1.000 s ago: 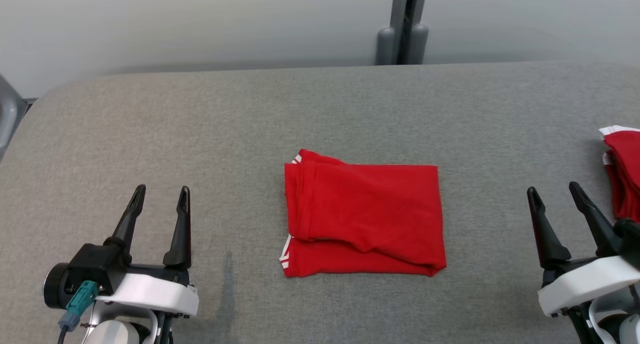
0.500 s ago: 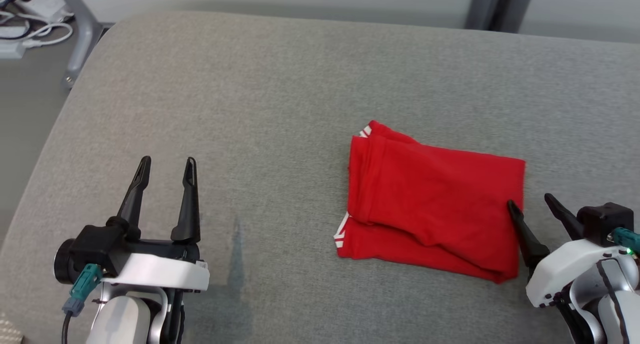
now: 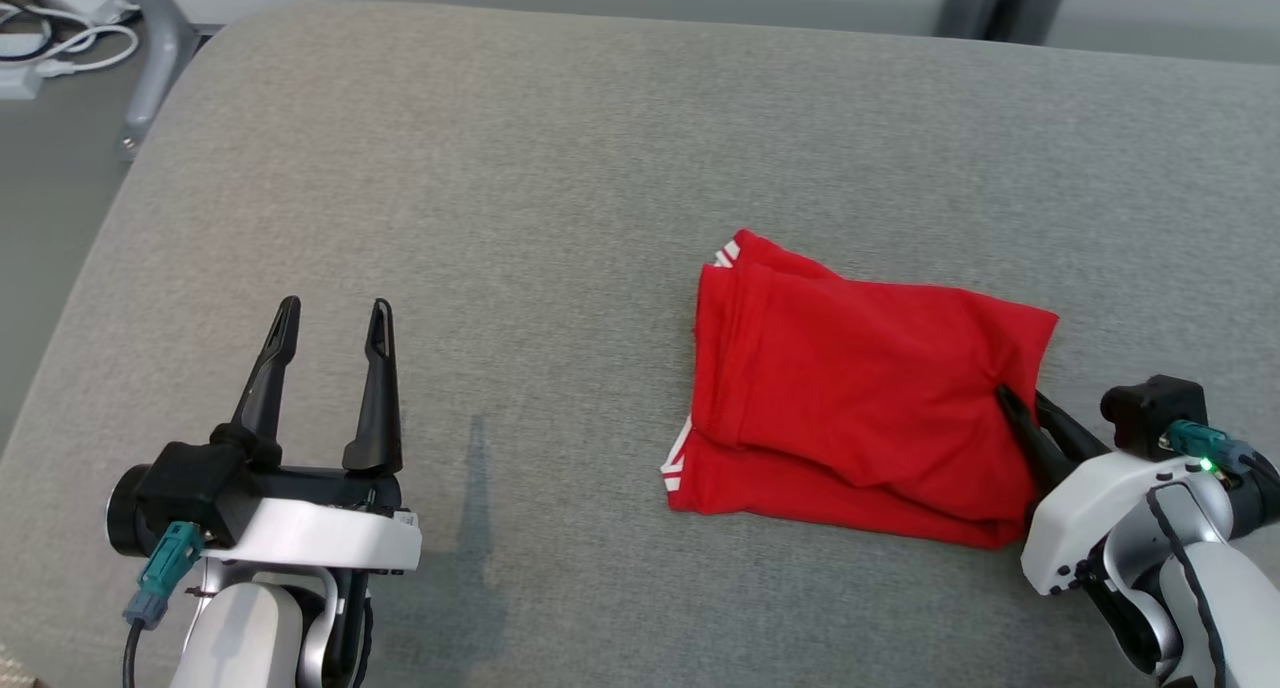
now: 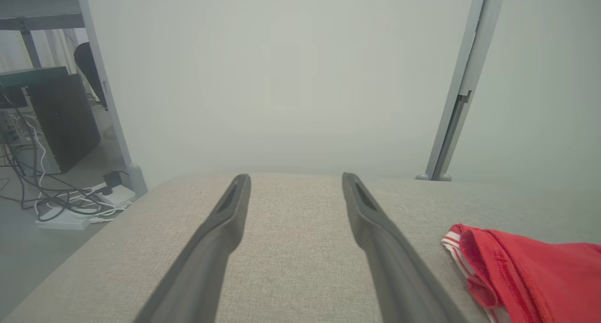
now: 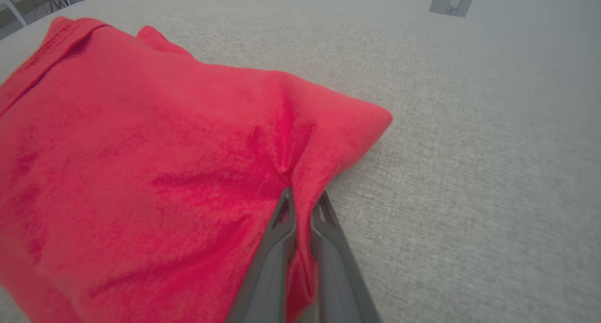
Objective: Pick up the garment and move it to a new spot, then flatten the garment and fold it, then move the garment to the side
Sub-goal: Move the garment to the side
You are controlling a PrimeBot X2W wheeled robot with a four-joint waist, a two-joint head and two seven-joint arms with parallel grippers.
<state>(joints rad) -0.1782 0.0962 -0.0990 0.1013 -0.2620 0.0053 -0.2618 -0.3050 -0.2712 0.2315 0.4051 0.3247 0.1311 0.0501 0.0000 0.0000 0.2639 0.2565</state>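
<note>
Red garment (image 3: 860, 408): it lies folded on the grey table (image 3: 500, 168), in front of me and over to my right side. White stripes peek out at its left edge.
My right claw (image 3: 1020, 398): its two fingers are pressed close, with a pinch of the garment's right edge between them. The cloth bunches into a little ridge right at the tips.
My left claw (image 3: 335, 308): its fingers are spread wide with nothing in them. It hovers over bare table, well apart from the garment, which is off to its right.
Step now: I think the folding is done and I am at the last part, moving the garment to the side.
How to do it well: I should squeeze tight and make sure I hold all the layers, not just the top one. I should go slow and low so the fold does not fall open.
What may go wrong: if I hold only the top layer, the pile may peel apart and get messy.
Where it is to my claw: the pinch is near the middle of the right edge. Nearly all the garment lies beyond my right claw, toward my left claw, flat on the table.
</note>
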